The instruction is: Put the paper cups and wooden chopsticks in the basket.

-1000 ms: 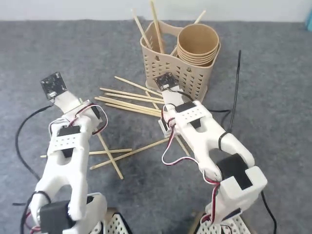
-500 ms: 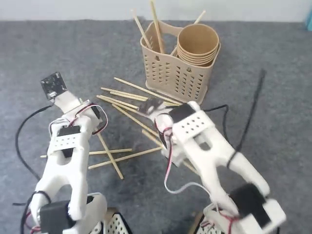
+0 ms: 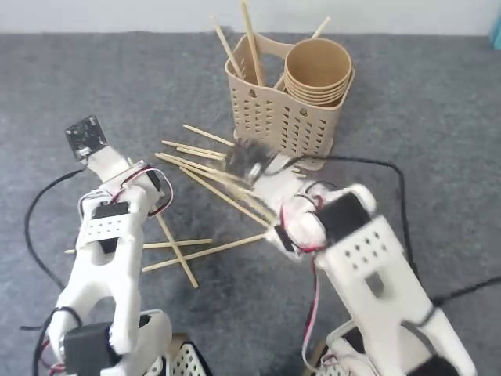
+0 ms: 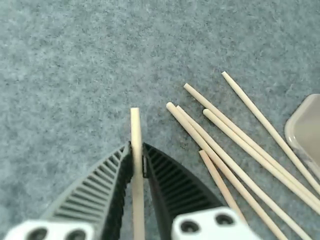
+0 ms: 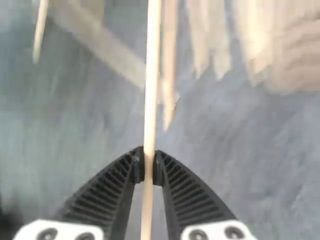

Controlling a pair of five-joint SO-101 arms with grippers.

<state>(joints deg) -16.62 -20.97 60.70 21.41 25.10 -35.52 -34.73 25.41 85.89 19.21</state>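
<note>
Overhead, the basket point(image 3: 286, 117) is beige perforated plastic and stands upright on the grey, felt-like desk point(image 3: 438, 117). Nested tan paper cups point(image 3: 317, 70) sit in its right side, mouths up. Standing chopsticks point(image 3: 252, 39) lean in its left side, tips up. Loose chopsticks point(image 3: 205, 167) lie flat in front of the basket, their long axes fanned toward its foot, between the left arm point(image 3: 109, 235) and the right arm point(image 3: 368, 258).

In the left wrist view, the left pincer point(image 4: 137, 150), with ribbed black pads, is clamped narrow on the left-held chopstick point(image 4: 135, 125). This pale wooden rod points straight out past the fingertips.

In the right wrist view, the right pincer point(image 5: 148, 155) likewise grips the right-held chopstick point(image 5: 152, 75), whose axis runs straight out beyond the tips. The background is blurred.
</note>
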